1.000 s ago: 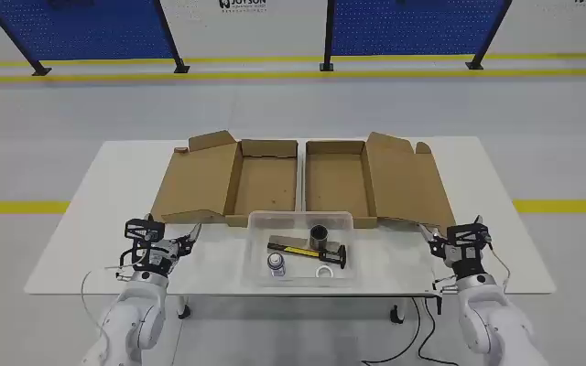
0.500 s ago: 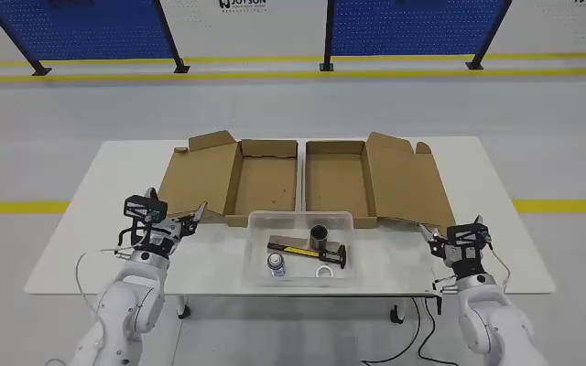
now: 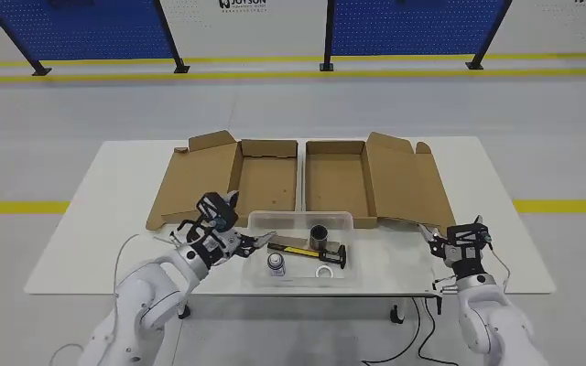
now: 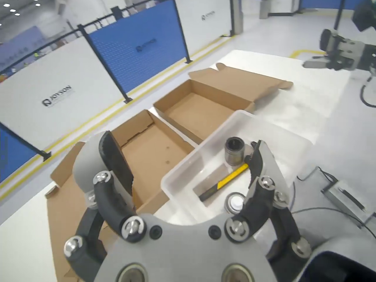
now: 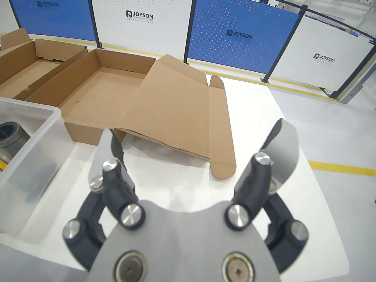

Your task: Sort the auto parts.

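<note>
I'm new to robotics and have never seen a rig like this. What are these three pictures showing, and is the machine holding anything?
This is a two-armed robot at a white table. One picture looks down from a camera above its arms; the other two come from a camera on each wrist. On the table lie two open cardboard boxes and, nearer the robot, a clear plastic bin with metal parts: a dark cylinder, a bar with a yellow stripe and a round part. The left gripper is open by the bin's edge; the right gripper is open beside a box flap. Neither holds anything.
</note>
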Motion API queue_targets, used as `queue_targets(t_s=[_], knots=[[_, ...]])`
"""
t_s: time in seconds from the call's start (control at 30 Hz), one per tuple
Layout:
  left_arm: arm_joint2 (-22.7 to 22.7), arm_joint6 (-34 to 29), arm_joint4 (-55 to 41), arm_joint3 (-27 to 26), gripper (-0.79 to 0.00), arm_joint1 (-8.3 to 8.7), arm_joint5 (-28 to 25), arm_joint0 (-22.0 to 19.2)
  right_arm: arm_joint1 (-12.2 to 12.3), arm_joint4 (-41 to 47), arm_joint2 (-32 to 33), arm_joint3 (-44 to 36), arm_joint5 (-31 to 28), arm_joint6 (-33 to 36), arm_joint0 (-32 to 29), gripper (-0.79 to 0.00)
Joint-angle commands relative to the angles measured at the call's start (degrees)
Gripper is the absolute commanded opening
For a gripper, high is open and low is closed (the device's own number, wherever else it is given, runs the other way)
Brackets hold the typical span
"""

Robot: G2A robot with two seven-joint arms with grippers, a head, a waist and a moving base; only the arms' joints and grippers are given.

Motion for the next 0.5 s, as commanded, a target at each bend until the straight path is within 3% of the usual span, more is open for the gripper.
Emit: queue_targets(t_s=[0.0,0.2,0.47], knots=[[1.7,-2.8,-0.1,1.2,0.000,0.01,-1.1,-0.9,0.0,0.0,0.0,0.0,0.0,0.0,0.0,0.000],[6.3,-7.2,1.0,4.6,0.000,-0.19,-1.7,-4.1,0.0,0.0,0.0,0.0,0.0,0.0,0.0,0.000],[10.8,-15.5,-1.5,9.3,0.000,-0.77,2.6,-7.3,0.0,0.0,0.0,0.0,0.0,0.0,0.0,0.000]])
